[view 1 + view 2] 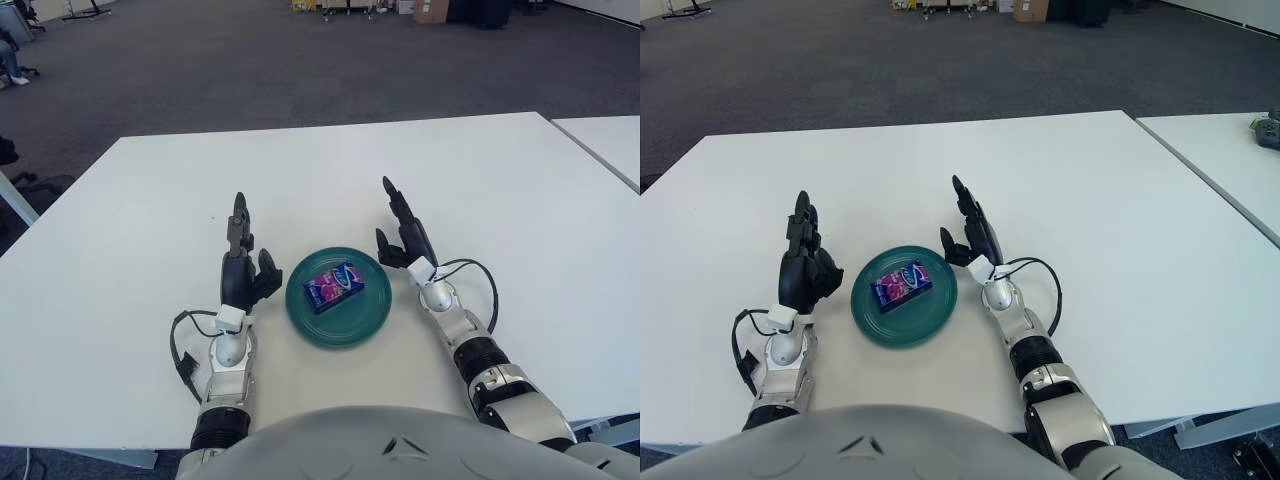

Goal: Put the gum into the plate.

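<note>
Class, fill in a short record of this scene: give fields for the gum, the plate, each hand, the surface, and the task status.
gum: purple box, lying in the plate
plate: green, round, on the table between the two hands
left hand: open, beside the plate's left edge, holds nothing
right hand: open, fingers upward, beside the plate's right edge, holds nothing
surface: white table
task status: gum already in the plate

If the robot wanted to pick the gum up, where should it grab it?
Probably across its two long sides, coming from above. The gum lies flat and slanted in the plate, whose low rim leaves little room from the side.
</note>
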You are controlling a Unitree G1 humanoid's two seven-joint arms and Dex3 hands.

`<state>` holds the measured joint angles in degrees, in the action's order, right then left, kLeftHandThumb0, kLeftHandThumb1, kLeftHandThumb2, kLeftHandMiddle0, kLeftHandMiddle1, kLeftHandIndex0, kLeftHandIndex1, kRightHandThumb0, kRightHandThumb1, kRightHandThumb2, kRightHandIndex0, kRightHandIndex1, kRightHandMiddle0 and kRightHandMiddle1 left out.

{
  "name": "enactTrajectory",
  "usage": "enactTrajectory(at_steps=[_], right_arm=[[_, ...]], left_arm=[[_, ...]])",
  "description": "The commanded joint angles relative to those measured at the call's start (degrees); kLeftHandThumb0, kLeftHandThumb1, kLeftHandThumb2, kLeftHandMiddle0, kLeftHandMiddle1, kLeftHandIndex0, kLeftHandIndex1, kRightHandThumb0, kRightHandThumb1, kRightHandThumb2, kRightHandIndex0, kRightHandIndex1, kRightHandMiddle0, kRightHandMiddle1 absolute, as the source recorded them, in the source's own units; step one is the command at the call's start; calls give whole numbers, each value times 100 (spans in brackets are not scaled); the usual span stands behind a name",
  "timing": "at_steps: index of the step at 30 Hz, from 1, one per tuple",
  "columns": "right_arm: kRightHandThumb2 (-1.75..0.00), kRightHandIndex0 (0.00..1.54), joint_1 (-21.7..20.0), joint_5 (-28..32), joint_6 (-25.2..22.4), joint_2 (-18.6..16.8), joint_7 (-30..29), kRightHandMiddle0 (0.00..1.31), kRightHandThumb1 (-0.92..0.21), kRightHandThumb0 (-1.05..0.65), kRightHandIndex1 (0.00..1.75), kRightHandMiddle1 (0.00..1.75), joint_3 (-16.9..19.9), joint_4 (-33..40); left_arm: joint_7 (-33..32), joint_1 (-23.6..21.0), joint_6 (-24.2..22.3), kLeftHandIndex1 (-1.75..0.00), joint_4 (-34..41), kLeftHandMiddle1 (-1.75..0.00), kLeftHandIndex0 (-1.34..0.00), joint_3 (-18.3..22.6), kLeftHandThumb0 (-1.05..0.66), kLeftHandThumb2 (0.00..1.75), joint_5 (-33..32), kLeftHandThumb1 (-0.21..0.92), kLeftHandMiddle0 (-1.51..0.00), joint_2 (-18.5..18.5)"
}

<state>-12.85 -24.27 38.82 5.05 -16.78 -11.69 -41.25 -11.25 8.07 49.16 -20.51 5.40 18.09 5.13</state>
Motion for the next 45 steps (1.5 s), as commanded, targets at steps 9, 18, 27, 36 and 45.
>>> enactTrajectory(at_steps=[9,18,27,36,45], right_arm=[[-61,0,690,0,-258,265,-62,0,-92,-105,0,0,-65,-417],[-55,0,714,-12,-519,307,-2,0,-92,-105,0,0,-118,-305],[-51,0,750,45,-667,312,50,0,-92,-105,0,0,-133,-176],[-46,0,788,216,-652,259,162,0,-92,-105,0,0,-86,-110],[-45,0,809,271,-675,238,208,0,-92,-105,0,0,-70,-67]], left_arm=[[-1133,615,-314,0,-721,0,0,-366,-105,65,1205,92,0,-604],[-817,644,-278,0,-694,0,0,-655,-105,51,498,92,0,-666],[-329,653,-125,0,-736,0,0,-836,-105,37,-179,92,0,-768],[-647,732,-510,0,-515,0,0,-783,-105,23,146,92,0,-776],[-720,796,-823,0,-375,0,0,-815,-105,18,127,92,0,-744]])
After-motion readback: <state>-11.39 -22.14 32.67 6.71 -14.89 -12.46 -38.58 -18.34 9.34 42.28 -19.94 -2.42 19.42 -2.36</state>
